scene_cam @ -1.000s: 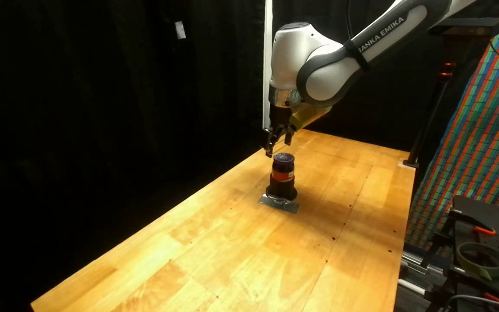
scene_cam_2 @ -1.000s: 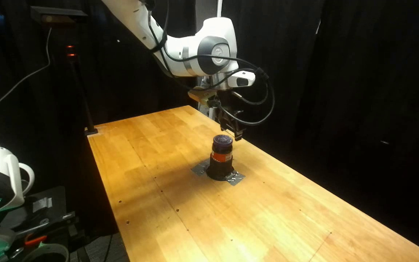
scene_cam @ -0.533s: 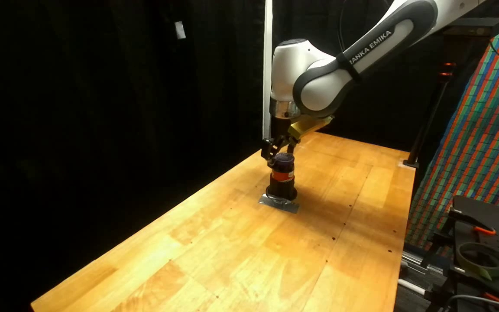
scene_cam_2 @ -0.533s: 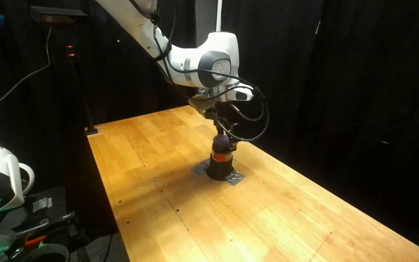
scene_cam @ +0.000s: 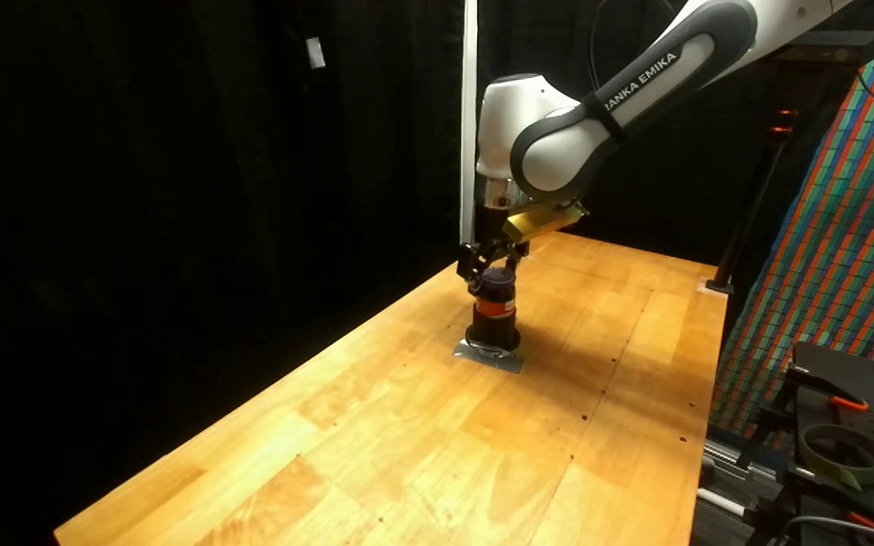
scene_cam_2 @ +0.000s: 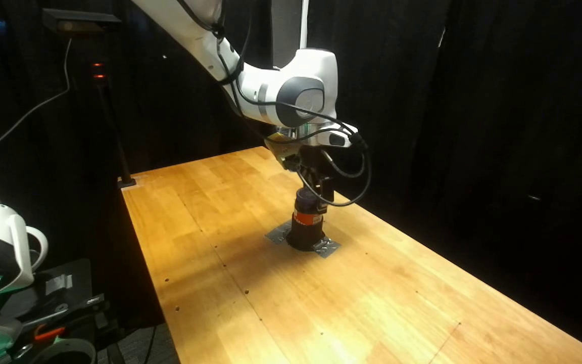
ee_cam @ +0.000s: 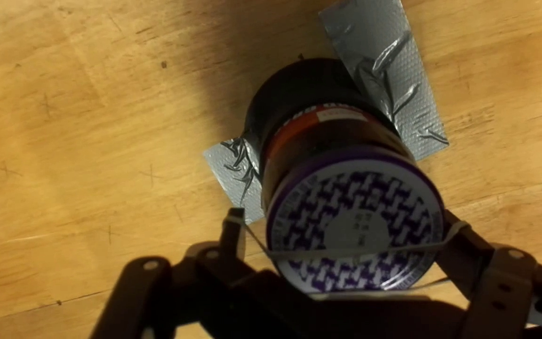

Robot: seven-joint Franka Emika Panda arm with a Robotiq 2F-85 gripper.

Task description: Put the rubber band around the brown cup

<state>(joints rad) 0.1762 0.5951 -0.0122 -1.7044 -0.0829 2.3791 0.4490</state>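
In an exterior view we see the brown cup upright on the desk, the tool at its top. In an exterior view, grey tape meets the cup's base. In the wrist view we find the tool wide, the rubber band stretched between its fingers, one strand crossing the lid

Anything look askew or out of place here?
Yes: one strand of the thin, pale rubber band, stretched by the black two-fingered end effector, crosses the round purple-and-white lid of the dark brown, orange-red-striped cylindrical cup. Odd, since the band belongs around the cup; placement may be unfinished.
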